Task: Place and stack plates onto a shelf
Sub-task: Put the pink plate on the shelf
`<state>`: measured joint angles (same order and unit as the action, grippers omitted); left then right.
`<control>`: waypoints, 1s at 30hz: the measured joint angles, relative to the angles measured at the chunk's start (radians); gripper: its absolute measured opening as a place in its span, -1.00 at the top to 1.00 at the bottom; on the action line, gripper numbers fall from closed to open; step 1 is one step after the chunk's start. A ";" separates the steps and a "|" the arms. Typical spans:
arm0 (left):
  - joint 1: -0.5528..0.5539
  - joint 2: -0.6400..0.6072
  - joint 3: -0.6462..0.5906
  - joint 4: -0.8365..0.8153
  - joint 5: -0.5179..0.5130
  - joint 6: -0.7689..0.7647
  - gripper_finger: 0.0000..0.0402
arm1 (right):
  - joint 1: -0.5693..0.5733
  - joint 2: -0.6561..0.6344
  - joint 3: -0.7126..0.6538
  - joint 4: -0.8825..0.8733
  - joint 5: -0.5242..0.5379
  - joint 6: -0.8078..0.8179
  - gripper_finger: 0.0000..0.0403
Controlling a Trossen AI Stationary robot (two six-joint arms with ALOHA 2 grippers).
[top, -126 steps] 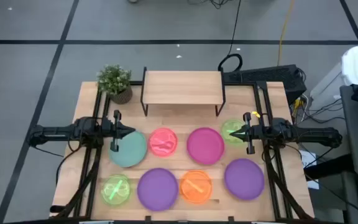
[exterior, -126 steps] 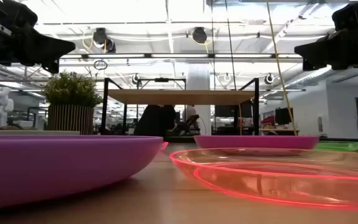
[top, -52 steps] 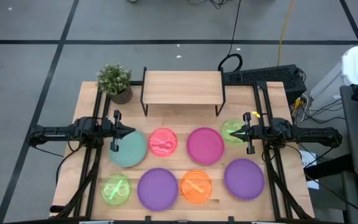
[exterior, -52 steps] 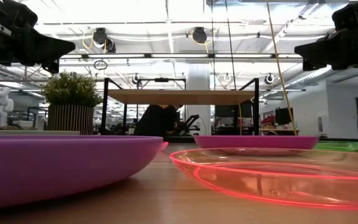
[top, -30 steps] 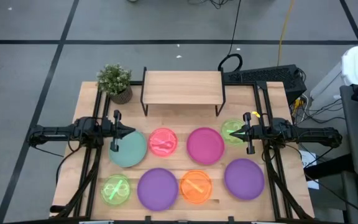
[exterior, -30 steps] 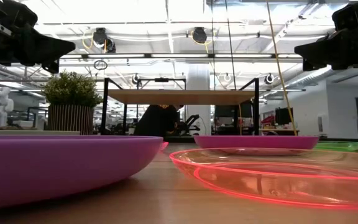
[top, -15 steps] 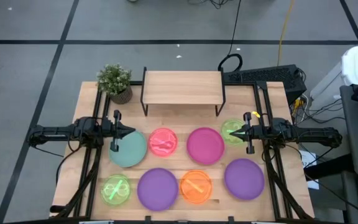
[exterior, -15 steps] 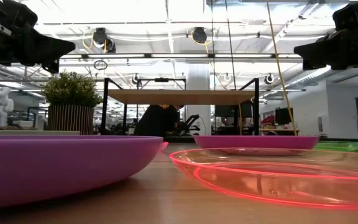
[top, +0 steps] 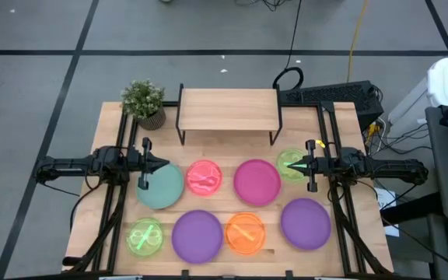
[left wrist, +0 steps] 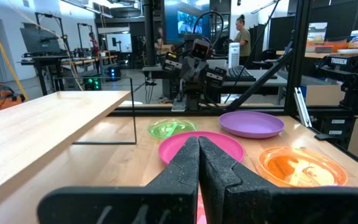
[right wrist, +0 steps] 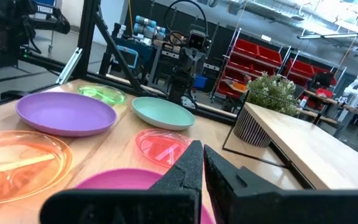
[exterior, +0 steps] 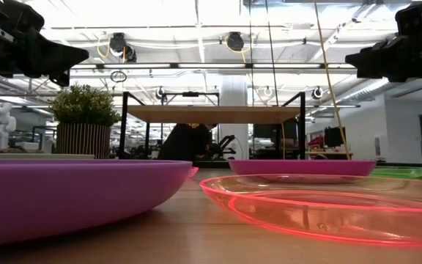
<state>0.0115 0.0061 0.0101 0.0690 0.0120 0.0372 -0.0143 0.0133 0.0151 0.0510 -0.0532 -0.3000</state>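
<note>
Eight plates lie flat on the tabletop in two rows. The far row holds teal [top: 164,190], pink [top: 203,176], magenta [top: 257,181] and lime-green [top: 293,159]. The near row holds lime-green [top: 144,236], purple [top: 197,235], orange [top: 245,232] and purple [top: 306,223]. The shelf [top: 228,109] stands bare at the far side on thin black legs. My left gripper [top: 164,164] hovers shut above the teal plate's far edge. My right gripper [top: 289,165] hovers shut above the far lime-green plate. Both point toward the table's middle, well above the plates.
A potted plant [top: 144,101] stands at the shelf's left end. Black cables and a keyboard [top: 329,93] lie beyond the far right corner. Bare wood shows between the shelf's legs and the far row of plates [top: 228,152].
My right gripper has hardly shifted, as the low view shows. The plates, the shelf and my left gripper have kept still.
</note>
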 joint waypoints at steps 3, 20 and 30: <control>0.000 0.000 0.000 0.000 0.000 0.000 0.99 | 0.000 0.000 0.000 0.002 0.000 0.039 1.00; 0.000 0.000 0.000 0.003 0.000 0.000 0.99 | 0.003 0.079 0.134 0.075 -0.003 0.341 1.00; 0.000 0.000 0.000 0.003 0.000 0.000 0.99 | 0.003 0.358 0.379 0.010 0.030 0.340 1.00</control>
<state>0.0113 0.0063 0.0105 0.0722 0.0124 0.0372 -0.0113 0.3718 0.3936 0.0613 -0.0231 0.0401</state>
